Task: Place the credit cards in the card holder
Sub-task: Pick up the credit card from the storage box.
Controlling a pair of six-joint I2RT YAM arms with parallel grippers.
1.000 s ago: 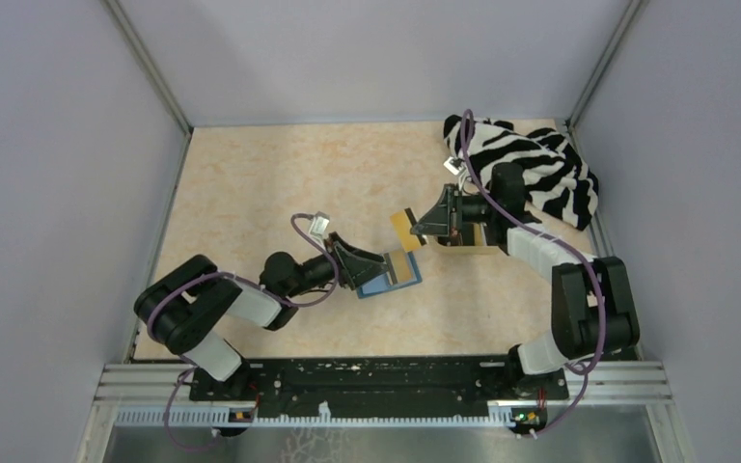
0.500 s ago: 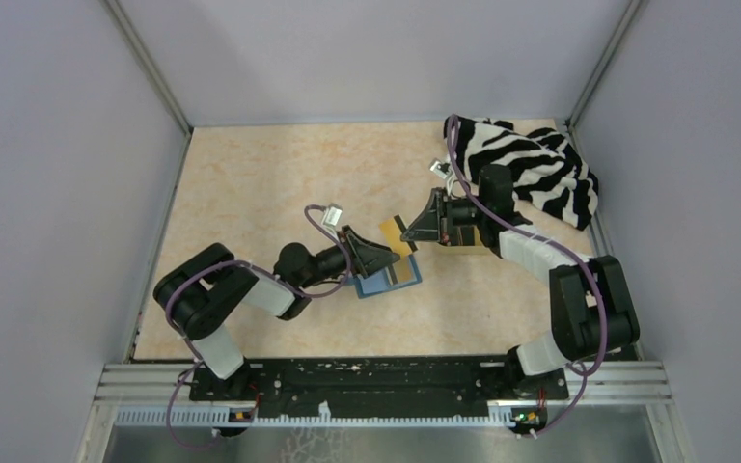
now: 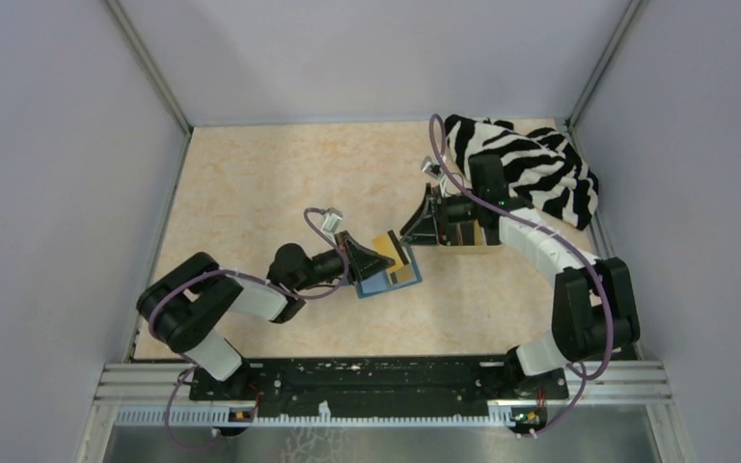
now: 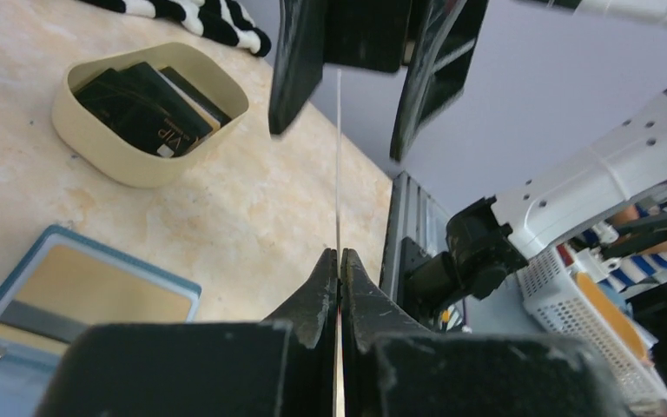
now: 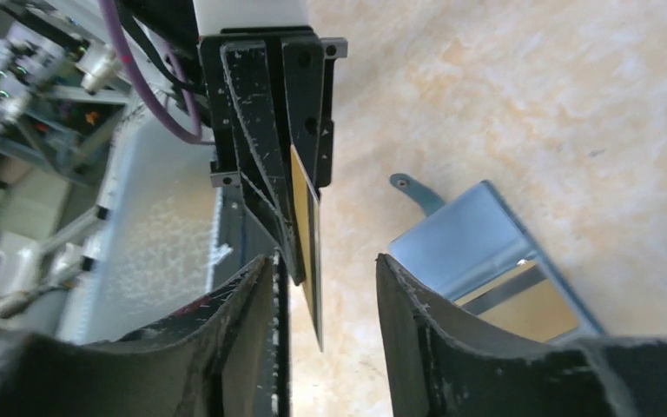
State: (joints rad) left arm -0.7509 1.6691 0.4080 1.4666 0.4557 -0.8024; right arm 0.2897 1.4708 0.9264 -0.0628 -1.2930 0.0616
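You're partway: 1 gold card [image 4: 95, 291] lies in the open teal-blue card holder [image 5: 469, 234] mid-surface [image 3: 280, 183], left gripper [image 4: 339, 261] jaws clamp a 2nd thin orange-gold card [image 5: 304, 226], right gripper [image 3: 417, 230] jaws parted either side, black cards [image 4: 135, 100] left in tan oval tray [image 4: 113, 161] far-right.

"VIP" on one black card [image 4: 161, 127]

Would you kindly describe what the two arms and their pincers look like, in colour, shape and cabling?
The left arm and right arm alternate black joint housings with white link covers. A purple cable loops along each, ending in a small white connector. The left pincer and right pincer are black and wedge-shaped; the right one's fingers show pale scuffs.
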